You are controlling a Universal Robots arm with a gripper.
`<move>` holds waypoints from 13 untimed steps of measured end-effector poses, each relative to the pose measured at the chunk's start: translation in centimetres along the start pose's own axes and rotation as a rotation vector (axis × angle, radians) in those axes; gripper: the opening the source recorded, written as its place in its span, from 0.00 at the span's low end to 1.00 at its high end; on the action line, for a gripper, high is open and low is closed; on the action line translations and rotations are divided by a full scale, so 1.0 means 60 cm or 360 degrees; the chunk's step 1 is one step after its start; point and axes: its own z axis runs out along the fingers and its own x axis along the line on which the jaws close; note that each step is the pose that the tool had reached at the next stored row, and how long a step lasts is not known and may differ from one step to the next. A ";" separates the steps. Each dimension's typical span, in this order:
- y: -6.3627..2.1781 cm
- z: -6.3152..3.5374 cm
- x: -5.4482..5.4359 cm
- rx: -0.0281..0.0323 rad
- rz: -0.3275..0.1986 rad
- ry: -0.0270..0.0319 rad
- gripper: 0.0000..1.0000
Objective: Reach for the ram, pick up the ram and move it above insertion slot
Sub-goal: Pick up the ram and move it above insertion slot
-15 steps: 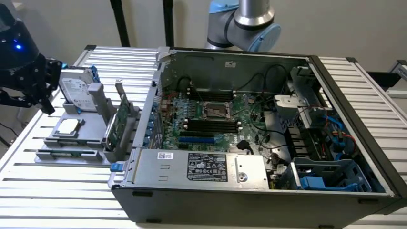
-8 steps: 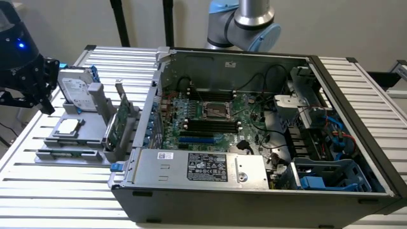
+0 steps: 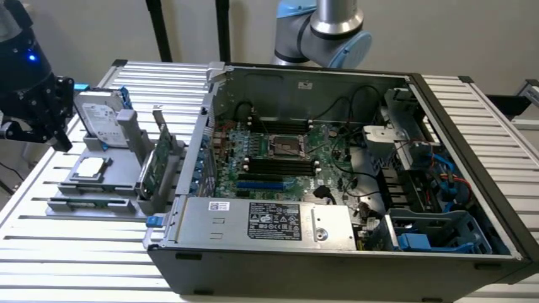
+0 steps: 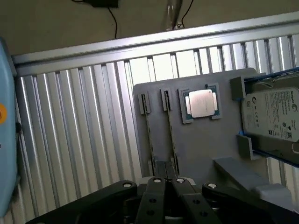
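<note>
Two thin green ram sticks stand on edge in the grey holder plate (image 4: 196,154): one ram (image 4: 172,135) and a second ram (image 4: 149,135) beside it. In the exterior view they lie low along the plate's front, ram (image 3: 93,203). My black gripper (image 4: 166,181) is shut with nothing in it, hovering above the plate over the near ends of the two sticks. In the exterior view the gripper (image 3: 38,132) hangs at the far left, above and apart from the plate. The dark insertion slots (image 3: 282,165) sit on the motherboard inside the open computer case.
On the plate also rest a processor (image 4: 201,103), a hard drive (image 4: 273,114) in blue brackets, and a tall green expansion card (image 3: 156,167). The open computer case (image 3: 471,120) fills the exterior view's right. All stands on a slatted aluminium table (image 3: 50,259).
</note>
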 end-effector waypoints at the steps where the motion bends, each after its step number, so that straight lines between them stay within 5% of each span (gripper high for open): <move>1: 0.000 0.000 0.000 0.00001 -0.0030 0.00012 0.11; 13: 0.000 0.000 0.000 0.00005 -0.0367 0.00089 0.11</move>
